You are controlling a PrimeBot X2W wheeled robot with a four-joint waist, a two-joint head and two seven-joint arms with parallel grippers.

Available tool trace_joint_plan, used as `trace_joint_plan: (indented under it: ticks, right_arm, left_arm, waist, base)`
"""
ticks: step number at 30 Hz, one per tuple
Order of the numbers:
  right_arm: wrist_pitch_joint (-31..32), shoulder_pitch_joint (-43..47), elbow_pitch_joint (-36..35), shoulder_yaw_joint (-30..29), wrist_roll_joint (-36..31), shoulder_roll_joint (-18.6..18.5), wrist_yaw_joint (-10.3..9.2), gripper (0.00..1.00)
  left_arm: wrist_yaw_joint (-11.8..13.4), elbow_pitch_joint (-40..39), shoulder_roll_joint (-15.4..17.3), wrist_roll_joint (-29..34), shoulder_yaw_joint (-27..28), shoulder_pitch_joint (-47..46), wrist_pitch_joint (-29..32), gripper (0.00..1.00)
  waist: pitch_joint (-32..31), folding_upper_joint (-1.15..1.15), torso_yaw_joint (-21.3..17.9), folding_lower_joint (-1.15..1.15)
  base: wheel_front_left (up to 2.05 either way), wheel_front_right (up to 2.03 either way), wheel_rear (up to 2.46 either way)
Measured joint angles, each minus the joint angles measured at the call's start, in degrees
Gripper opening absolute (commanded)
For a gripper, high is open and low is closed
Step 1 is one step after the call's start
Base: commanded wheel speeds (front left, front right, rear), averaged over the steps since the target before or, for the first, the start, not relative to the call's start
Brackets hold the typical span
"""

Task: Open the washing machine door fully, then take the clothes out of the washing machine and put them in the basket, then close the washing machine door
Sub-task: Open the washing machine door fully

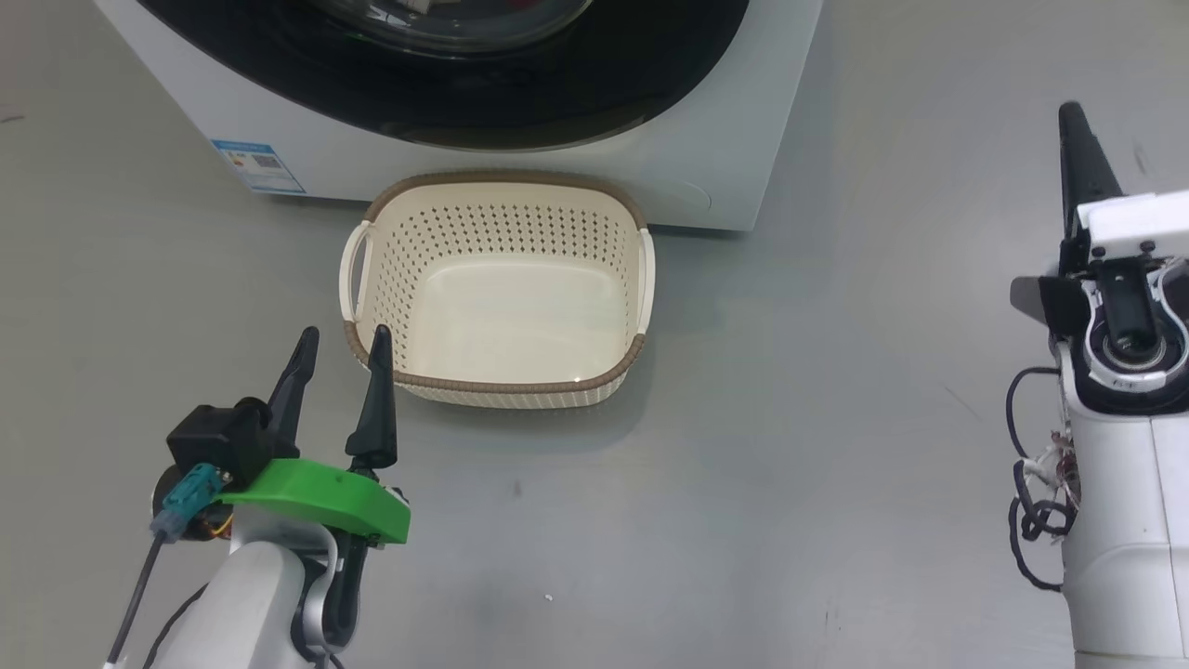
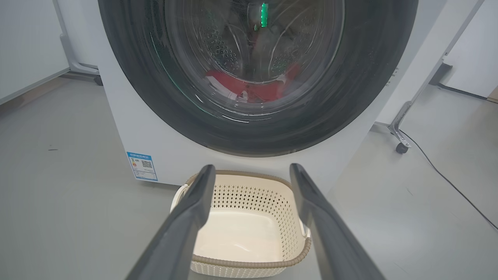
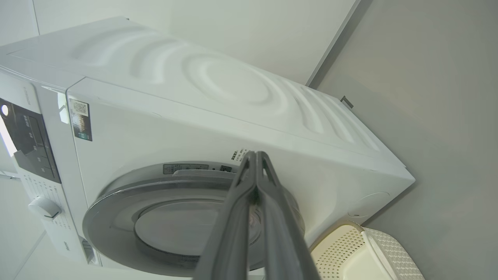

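The washing machine (image 2: 128,128) stands in front of both jaws. The washing machine door (image 2: 155,97) looks shut, so step 1 is not done yet. The basket (image 1: 506,232) sits on the floor just past the tips of the left jaws, with nothing in it. The clothes (image 2: 256,89) lie in the drum behind the glass, well past the left jaws. The left jaws are spread wide and hold nothing. The right jaws are pressed together and hold nothing too.

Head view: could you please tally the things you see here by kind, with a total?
Washing machine: 1
Basket: 1
Grippers: 2 (left gripper, right gripper)
Total: 4
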Motion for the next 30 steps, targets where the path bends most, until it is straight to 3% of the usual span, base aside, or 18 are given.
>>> trace_joint_plan:
  ticks: [12,30]
  right_arm:
    - [6.87,-12.01,-1.51,-2.75,4.2,-4.0,-2.99,0.0]
    - [12.8,-25.52,4.86,-4.48,8.56,-5.89,-4.05,0.0]
  left_arm:
    - [-1.51,-0.37,-1.83,0.65,-1.29,-3.84,0.0,1.0]
    - [-3.5,1.4,-4.52,-1.38,-1.29,-7.73,-0.02,1.0]
  waist:
    - [6.81,0.0,3.73,0.0]
    - [13.6,0.0,11.11,0.0]
  base:
    - [0.0,0.0,0.0]
    - [0.0,0.0,0.0]
